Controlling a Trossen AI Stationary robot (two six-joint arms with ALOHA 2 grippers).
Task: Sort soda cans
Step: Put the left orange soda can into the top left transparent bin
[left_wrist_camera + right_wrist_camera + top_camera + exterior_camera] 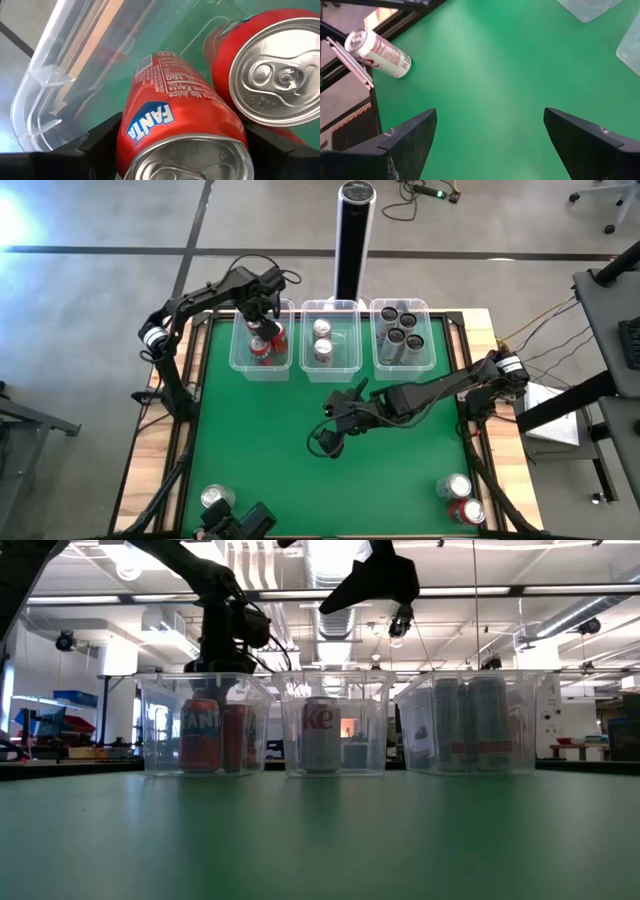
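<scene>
**Left gripper holds a red Fanta can inside the left tub; right gripper hangs open over the mat**

Three clear tubs stand in a row at the far edge of the green mat (260, 440). The left arm reaches into the left tub (240, 358), where the left gripper (262, 332) has its dark fingers (102, 142) pinching a red Fanta can (175, 115) by its sides. A second red can (272, 70) stands upright just beside the held one, inside the same tub. From the low view, both red cans (200, 735) appear upright behind the clear wall, with the left arm coming down above them.

The middle tub (345, 360) holds silver-white cans (322, 340); the low view shows one of them (320, 735) upright. The right tub (428, 360) holds several dark grey cans (400, 335) packed close together.

The right gripper (333, 430) hangs above the bare middle of the mat, well apart from the tubs, with its fingers (407, 140) spread wide and nothing between them. Its wrist view shows a silver-white can (377, 47) standing upright near the mat's edge.

At the near edge, a silver can (215, 498) sits at the left corner. A silver can (456, 486) and a red can (468, 511) sit together at the right corner. A tall black post (353, 240) stands behind the tubs.
</scene>
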